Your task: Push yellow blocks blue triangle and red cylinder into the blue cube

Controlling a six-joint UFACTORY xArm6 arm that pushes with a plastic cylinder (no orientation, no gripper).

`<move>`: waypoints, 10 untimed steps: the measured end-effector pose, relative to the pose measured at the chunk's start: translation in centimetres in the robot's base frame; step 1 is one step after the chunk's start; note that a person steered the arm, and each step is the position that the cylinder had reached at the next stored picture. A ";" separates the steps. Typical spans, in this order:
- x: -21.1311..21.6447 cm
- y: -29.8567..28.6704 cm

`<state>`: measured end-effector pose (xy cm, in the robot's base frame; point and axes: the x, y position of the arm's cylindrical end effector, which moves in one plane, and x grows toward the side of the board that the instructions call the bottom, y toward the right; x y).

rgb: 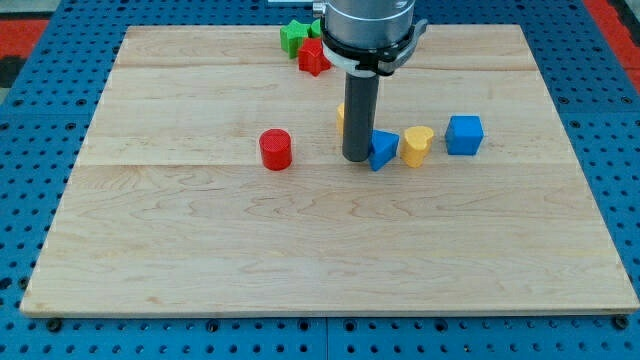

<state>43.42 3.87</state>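
Note:
My tip (356, 158) rests on the board just left of the blue triangle (383, 150), touching or nearly touching it. A yellow heart-shaped block (417, 145) sits right of the triangle, and the blue cube (464, 135) is further right, a small gap away. A second yellow block (341, 115) peeks out behind the rod on its left side, mostly hidden. The red cylinder (275, 149) stands apart to the left of my tip.
A red star-shaped block (313, 58) and a green block (293, 37) lie near the view's top, partly under the arm's body (368, 30). The wooden board (200, 250) lies on a blue pegboard surface.

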 end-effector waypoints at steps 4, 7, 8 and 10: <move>-0.3 -17.5; -3.0 -12.9; -4.8 -11.6; -3.2 2.0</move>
<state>40.25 5.84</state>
